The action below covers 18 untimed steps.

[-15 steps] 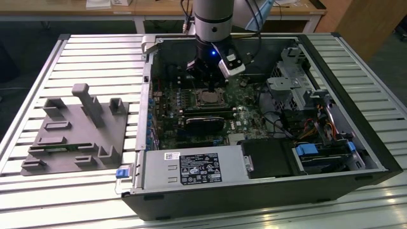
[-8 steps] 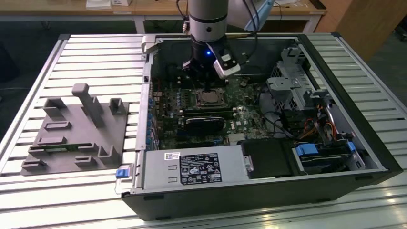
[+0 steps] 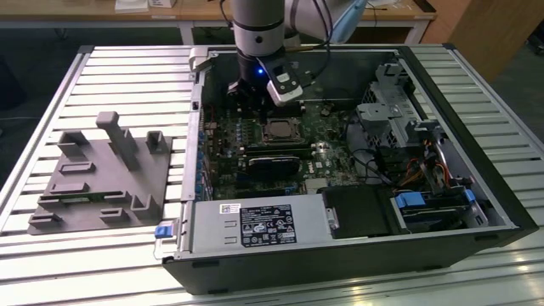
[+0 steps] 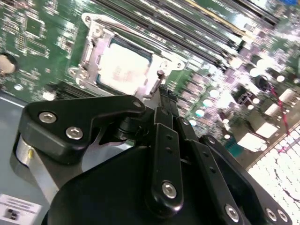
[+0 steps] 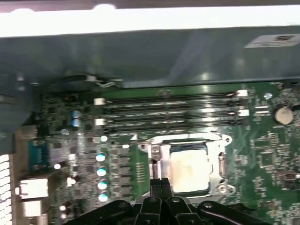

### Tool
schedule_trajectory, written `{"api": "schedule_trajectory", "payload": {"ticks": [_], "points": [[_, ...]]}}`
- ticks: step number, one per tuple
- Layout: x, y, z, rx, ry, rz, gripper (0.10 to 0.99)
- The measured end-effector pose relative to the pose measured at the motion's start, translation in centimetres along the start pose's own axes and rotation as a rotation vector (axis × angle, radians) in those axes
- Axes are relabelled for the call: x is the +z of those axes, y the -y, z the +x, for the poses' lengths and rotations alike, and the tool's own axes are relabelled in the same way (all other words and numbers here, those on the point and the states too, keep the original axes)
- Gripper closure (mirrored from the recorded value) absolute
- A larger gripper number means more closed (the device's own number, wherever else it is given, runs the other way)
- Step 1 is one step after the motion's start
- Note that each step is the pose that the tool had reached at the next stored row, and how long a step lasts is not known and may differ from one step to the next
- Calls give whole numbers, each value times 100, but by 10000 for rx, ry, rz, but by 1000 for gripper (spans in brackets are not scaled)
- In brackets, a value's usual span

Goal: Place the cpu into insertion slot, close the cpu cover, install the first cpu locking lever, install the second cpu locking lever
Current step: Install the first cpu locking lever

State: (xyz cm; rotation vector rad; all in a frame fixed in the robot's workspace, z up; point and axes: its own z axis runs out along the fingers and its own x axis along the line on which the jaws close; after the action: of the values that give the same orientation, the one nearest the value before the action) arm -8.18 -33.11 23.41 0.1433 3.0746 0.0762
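The cpu (image 5: pixel 189 166) lies with its dull grey face up in the insertion slot (image 5: pixel 225 188) on the green board, also seen in the second wrist view (image 4: pixel 123 65). The silver cpu cover (image 5: pixel 162 155) lies flat around it, the chip showing through its window. My gripper (image 5: pixel 160 184) is shut, its black fingertips pressed together at the socket's edge beside the cover's side (image 4: pixel 154 84). Nothing shows between the fingers. Whether a locking lever is latched I cannot tell. In the exterior view the gripper (image 3: pixel 248 102) hangs inside the open computer case just behind the socket (image 3: pixel 279 131).
Long black memory slots (image 5: pixel 173 110) run beside the socket. A black block (image 3: pixel 272 166) sits in front of it, a power supply (image 3: pixel 255 226) at the case front, drive bays and cables (image 3: pixel 399 121) on the exterior view's right. A grey fixture (image 3: pixel 102 172) stands outside the case.
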Motion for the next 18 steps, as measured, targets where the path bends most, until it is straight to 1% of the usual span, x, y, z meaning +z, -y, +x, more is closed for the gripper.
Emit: {"api": "schedule_trajectory", "payload": {"ticks": [3,7,8,9,10,11,13,16,18], "points": [[-5,7,80,-1,0,0,980],[-11,15,163,-1,0,-1,980],[-12,16,175,1,-3,-15,980],[-12,17,183,5,-7,-65,980],[-12,18,188,7,-14,-147,980],[-13,18,199,22,-31,-337,980],[-14,19,211,36,-50,-541,980],[-15,21,232,53,-75,-808,980],[-16,23,243,60,-87,-942,980]]}}
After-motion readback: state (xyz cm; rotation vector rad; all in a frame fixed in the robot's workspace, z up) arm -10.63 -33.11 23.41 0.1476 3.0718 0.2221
